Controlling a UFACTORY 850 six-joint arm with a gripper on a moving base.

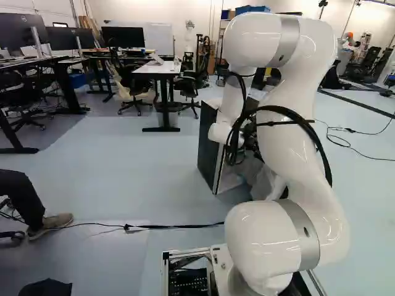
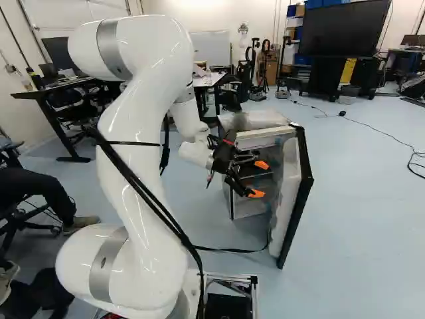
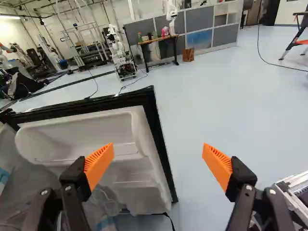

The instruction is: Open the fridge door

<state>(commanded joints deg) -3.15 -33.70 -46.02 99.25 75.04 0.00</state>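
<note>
The fridge [image 2: 255, 139] stands on the floor ahead of the base, its door [image 2: 291, 193] swung wide open, dark outside and white inside. In the right base view my gripper [image 2: 260, 179] is at the open front, by the inner side of the door. In the left base view the arm hides the gripper and part of the fridge [image 1: 208, 145]. Seen from the wrist, the gripper [image 3: 157, 161] has its orange-padded fingers wide apart. The white door liner [image 3: 96, 139] lies ahead and beside one finger; the door's dark edge [image 3: 158, 139] runs between the two fingers, untouched as far as visible.
A black cable [image 1: 173, 226] crosses the floor before the base. A seated person's leg and shoe [image 1: 52, 222] are to the left. Desks [image 1: 162, 69] and chairs stand farther back. Another robot [image 3: 120, 50] stands across the room beyond the door.
</note>
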